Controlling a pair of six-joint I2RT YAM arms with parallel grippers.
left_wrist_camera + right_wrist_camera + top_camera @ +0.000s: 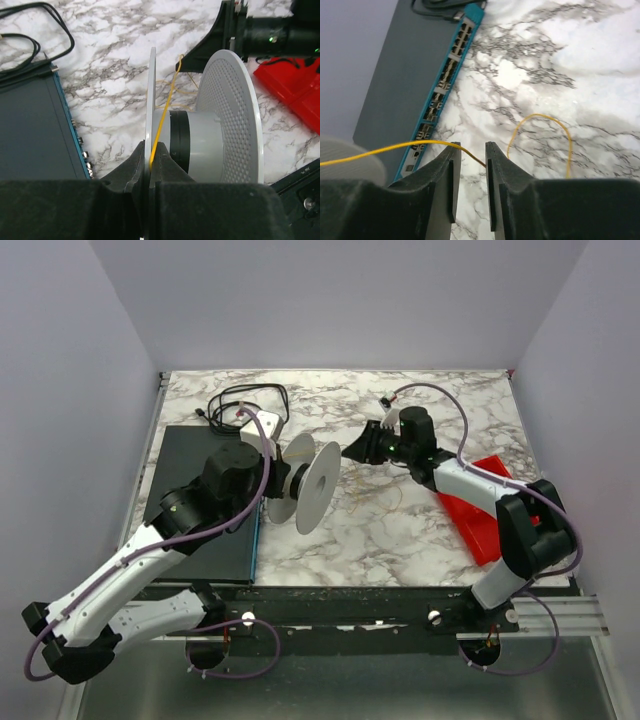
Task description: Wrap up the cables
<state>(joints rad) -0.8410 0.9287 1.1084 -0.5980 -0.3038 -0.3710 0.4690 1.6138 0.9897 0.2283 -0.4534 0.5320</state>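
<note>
My left gripper (283,483) is shut on the thin left flange of a white spool (312,485). In the left wrist view its jaws (151,160) pinch that flange and the thin yellow wire (167,107), which runs up along the flange. The spool's grey hub (197,145) and perforated right flange (230,115) sit to the right. My right gripper (350,451) hovers just right of the spool. In the right wrist view it (472,146) is open by a narrow gap, and the wire (395,146) crosses the gap. More wire loops loose on the marble (540,115).
A dark grey network switch with a blue port face (200,500) lies at the left under my left arm. A black looped cord (245,400) lies behind it. A red tray (480,505) sits at the right under my right arm.
</note>
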